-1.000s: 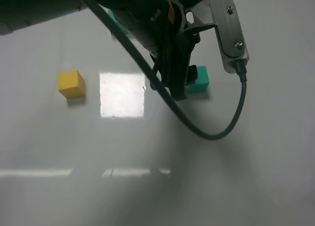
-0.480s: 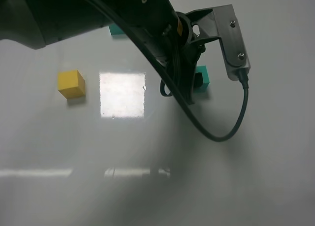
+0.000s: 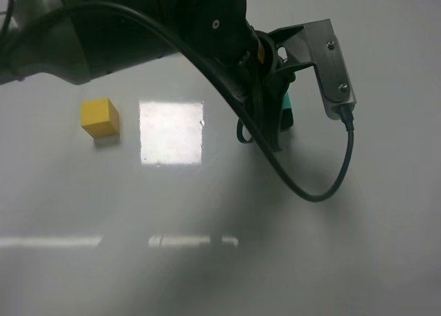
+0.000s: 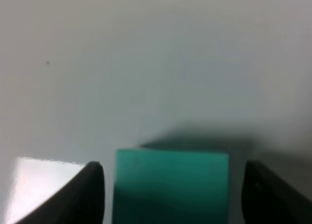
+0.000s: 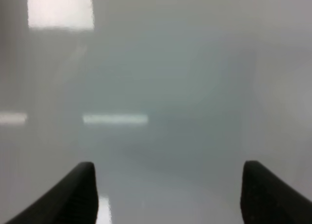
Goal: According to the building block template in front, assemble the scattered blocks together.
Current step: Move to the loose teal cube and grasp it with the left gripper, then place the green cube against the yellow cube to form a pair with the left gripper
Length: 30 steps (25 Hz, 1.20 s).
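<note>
The teal-green cube (image 4: pixel 170 185) sits on the white table between the two fingers of my left gripper (image 4: pixel 173 199), which is open around it; there is a small gap at one finger. In the exterior high view the left gripper (image 3: pixel 275 131) reaches across the middle and covers most of the teal-green cube (image 3: pixel 286 113). The yellow cube (image 3: pixel 100 116) stands alone at the left. My right gripper (image 5: pixel 170 197) is open and empty over bare table and does not show in the exterior high view. The template is hidden behind the left arm.
The left arm (image 3: pixel 172 27) and its black cable (image 3: pixel 317 192) cover the upper middle of the exterior high view. A metal camera bracket (image 3: pixel 334 68) juts out to the right. The white table (image 3: pixel 207 261) shows bright glare patches.
The left arm has moved right and down over the teal-green cube, covering more of it. The template's teal corner at the back is now hidden by the arm. The yellow cube has not moved.
</note>
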### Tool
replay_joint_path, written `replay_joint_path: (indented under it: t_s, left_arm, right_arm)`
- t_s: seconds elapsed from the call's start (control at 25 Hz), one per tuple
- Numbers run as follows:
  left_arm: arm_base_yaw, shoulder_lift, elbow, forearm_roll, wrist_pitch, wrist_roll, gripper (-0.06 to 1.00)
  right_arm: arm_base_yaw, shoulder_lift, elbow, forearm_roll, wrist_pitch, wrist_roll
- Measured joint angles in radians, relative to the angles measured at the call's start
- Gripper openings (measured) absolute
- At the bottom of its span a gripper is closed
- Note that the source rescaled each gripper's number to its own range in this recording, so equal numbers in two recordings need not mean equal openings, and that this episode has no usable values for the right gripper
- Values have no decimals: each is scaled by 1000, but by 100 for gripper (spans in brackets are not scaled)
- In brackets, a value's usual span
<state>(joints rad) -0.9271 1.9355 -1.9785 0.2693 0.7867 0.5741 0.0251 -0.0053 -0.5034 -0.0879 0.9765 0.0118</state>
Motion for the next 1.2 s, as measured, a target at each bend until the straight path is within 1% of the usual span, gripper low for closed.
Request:
replay_joint_path:
  t_s: [0.12, 0.2, 0.24, 0.28, 0.36, 0.4, 0.44, 0.84, 1.04, 1.2]
  left_arm:
    - [0, 7, 0, -7, -6, 0, 59]
    - [2, 9, 0, -11, -10, 0, 55]
    - [3, 10, 0, -14, -13, 0, 51]
    - [4, 13, 0, -14, -15, 0, 45]
    - [9, 18, 0, -17, -18, 0, 28]
    - [9, 20, 0, -17, -20, 0, 14]
    - [10, 20, 0, -19, -20, 0, 3]
    - [13, 16, 0, -22, -13, 1, 3]
    - [7, -16, -48, -10, 75, 9, 3]
    - [0, -76, -63, 14, 158, 19, 3]
  right_arm:
    - [0, 0, 0, 0, 0, 0]
    - [0, 0, 0, 0, 0, 0]
    - [0, 0, 0, 0, 0, 0]
    - [0, 0, 0, 0, 0, 0]
    - [0, 0, 0, 0, 0, 0]
    - [0, 0, 0, 0, 0, 0]
    - [0, 0, 0, 0, 0, 0]
    - [0, 0, 0, 0, 0, 0]
    - [0, 0, 0, 0, 0, 0]
    - [0, 0, 0, 0, 0, 0]
